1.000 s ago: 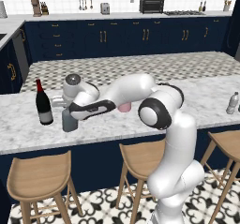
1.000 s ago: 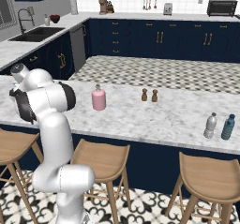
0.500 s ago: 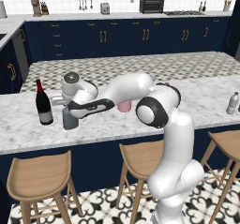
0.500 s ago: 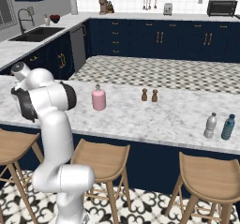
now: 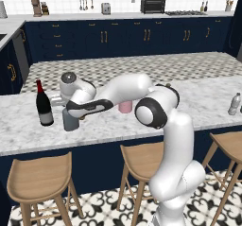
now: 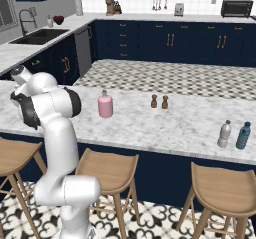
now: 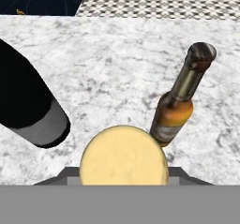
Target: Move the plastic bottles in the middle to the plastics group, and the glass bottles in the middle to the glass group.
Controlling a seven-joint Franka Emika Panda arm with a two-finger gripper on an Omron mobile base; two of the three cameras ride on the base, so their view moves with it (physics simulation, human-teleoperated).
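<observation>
Just right of the dark wine bottle (image 5: 44, 105) on the marble counter (image 5: 28, 135), the slate-blue bottle (image 5: 70, 120) stands upright under the gripper (image 5: 71, 109). Its tan cap (image 7: 123, 155) hides the fingertips in the hand view, so I cannot tell whether the jaws pinch it. One amber bottle (image 7: 180, 100) stands close behind. Farther right are one pink bottle (image 6: 105, 105), two brown shakers (image 6: 159, 101), then open counter, and one clear plastic bottle (image 6: 224, 133) beside a blue one (image 6: 243, 135).
</observation>
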